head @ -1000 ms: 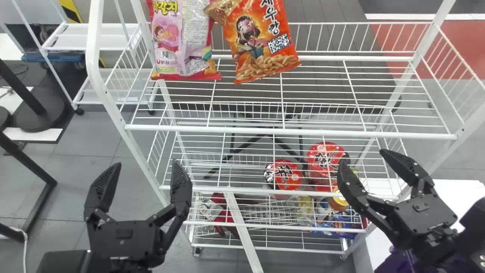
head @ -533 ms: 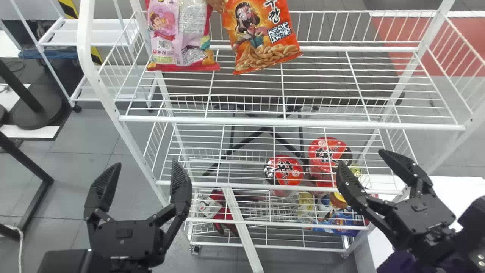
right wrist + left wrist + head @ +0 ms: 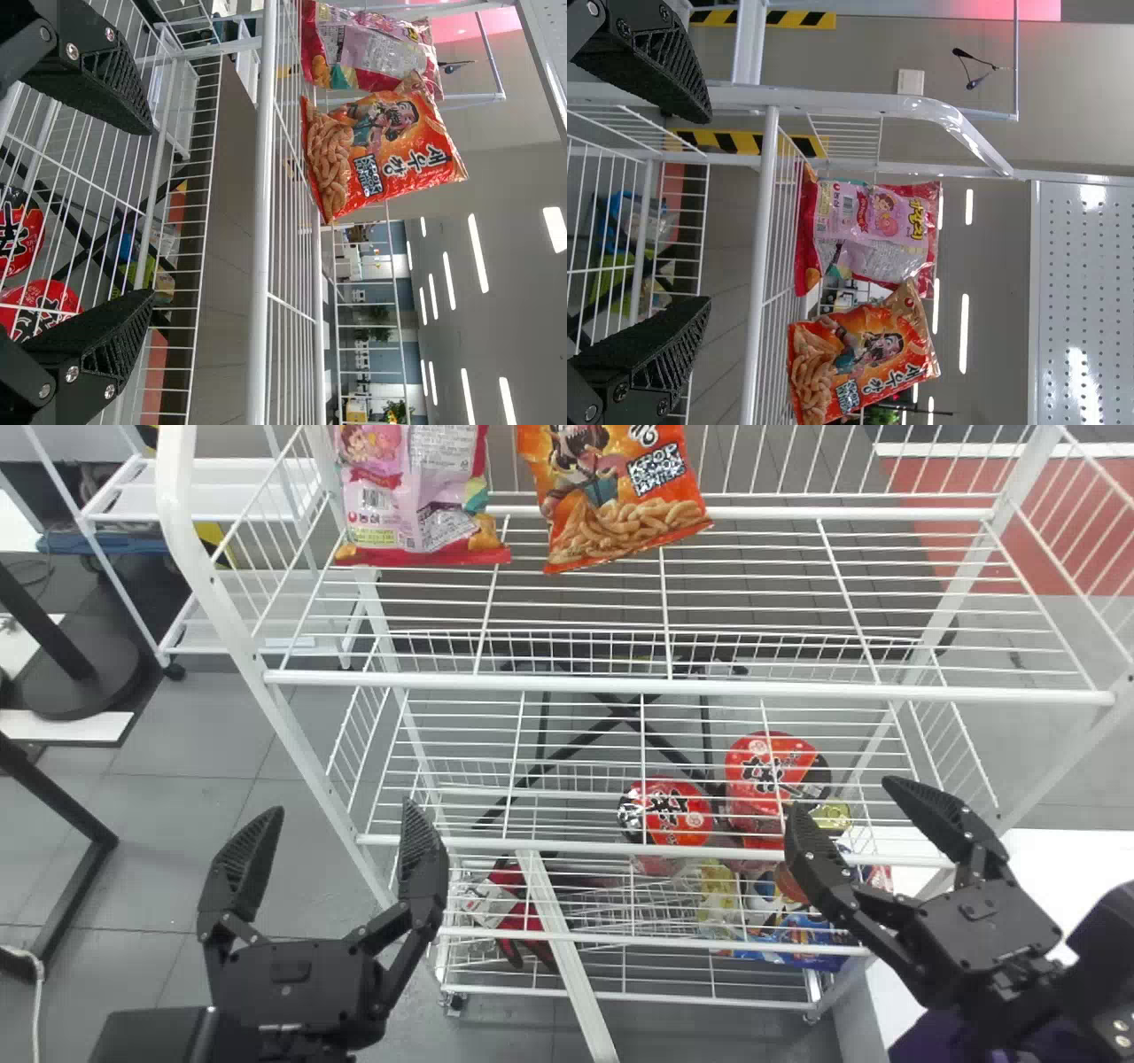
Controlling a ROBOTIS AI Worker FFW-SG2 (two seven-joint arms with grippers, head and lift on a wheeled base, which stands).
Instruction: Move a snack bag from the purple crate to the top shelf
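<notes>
The top shelf (image 3: pixel 620 685) has risen in view — the robot seems to be sinking, perhaps toward the crate (image 3: pixel 935 1038). Left gripper (image 3: pixel 342 806) and right gripper (image 3: pixel 840 794) gape empty. Pink bag (image 3: pixel 416 505) and orange bag (image 3: pixel 611 514) make 2 up there — whether 1 is the task's, unclear.

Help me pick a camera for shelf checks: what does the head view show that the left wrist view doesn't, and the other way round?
Head view only: two red-topped cups low in the rack, and something purple at the bottom right, perhaps the crate.

Left wrist view only: a perforated white panel and a small white wall box.

Both: the pink snack bag, the orange snack bag, the white wire rack and the open left pincer.
</notes>
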